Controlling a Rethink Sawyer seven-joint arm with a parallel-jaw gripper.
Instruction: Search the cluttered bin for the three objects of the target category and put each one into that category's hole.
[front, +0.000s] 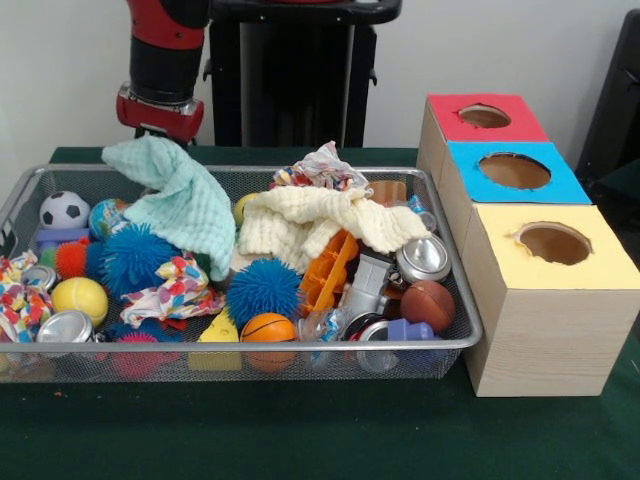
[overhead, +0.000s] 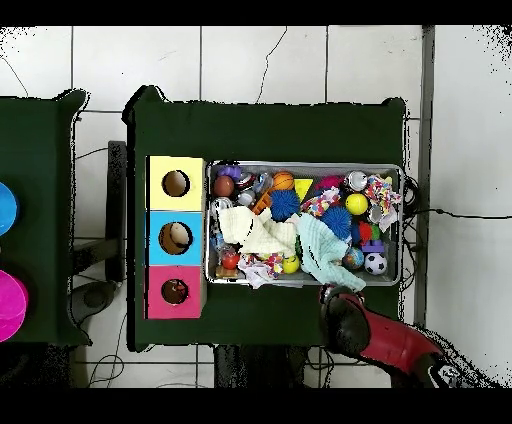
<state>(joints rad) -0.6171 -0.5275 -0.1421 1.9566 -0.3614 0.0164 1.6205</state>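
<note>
Green table (front: 300, 440), one wire bin (front: 470, 335), three holed boxes (front: 545, 300)

My table (overhead: 270, 125) wore a dark green cloth and stood on a floor (overhead: 260, 60) of pale square tiles with dark joints. A thin crack (overhead: 268, 62) ran across one tile beyond the table. A second green-covered table (overhead: 35, 150) stood close to mine, to one side, with a blue disc (overhead: 5, 208) and a pink disc (overhead: 10, 305) at its edge. Thin black cables (overhead: 455, 214) trailed over the tiles on the table's other side. Behind the table rose a plain white wall (front: 480, 50).
</note>
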